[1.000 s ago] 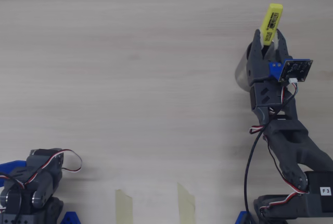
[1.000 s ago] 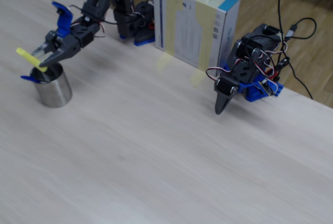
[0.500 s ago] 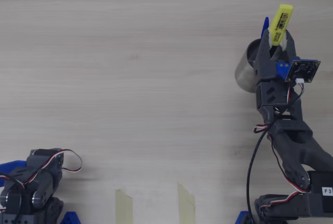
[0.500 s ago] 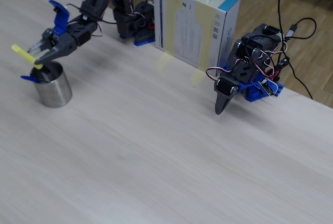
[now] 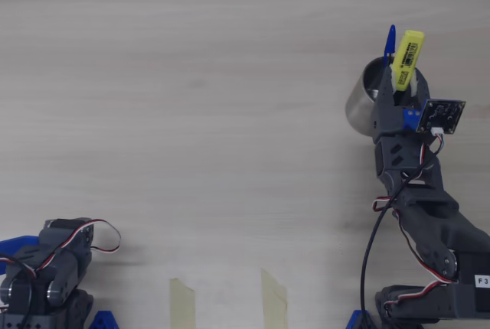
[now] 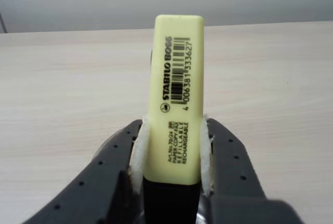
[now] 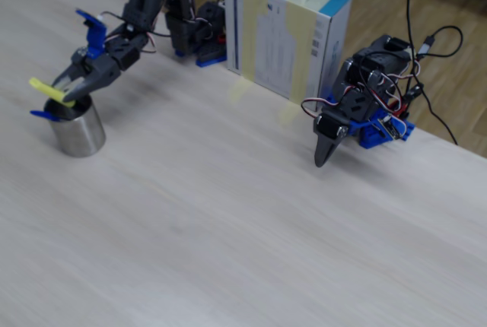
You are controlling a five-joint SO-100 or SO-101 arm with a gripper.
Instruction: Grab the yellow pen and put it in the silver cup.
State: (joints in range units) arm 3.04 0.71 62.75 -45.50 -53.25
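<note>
Overhead view: the claw is pinching the yellow pen by its lower end, holding it over the silver cup near the right edge of the counter.
In the way: a blue-capped pen is already leaning out of the cup, just beside the yellow one.
Around: two strips of tape are lying at the bottom edge; a second arm is sitting folded in the left corner.
Wrist view: both pads are pressing the pen's sides (cup hidden here).
Writing: "STABILO BOSS", a barcode, "REFILLABLE".
Fixed view: a taped box is standing on the counter, unseen from overhead.
</note>
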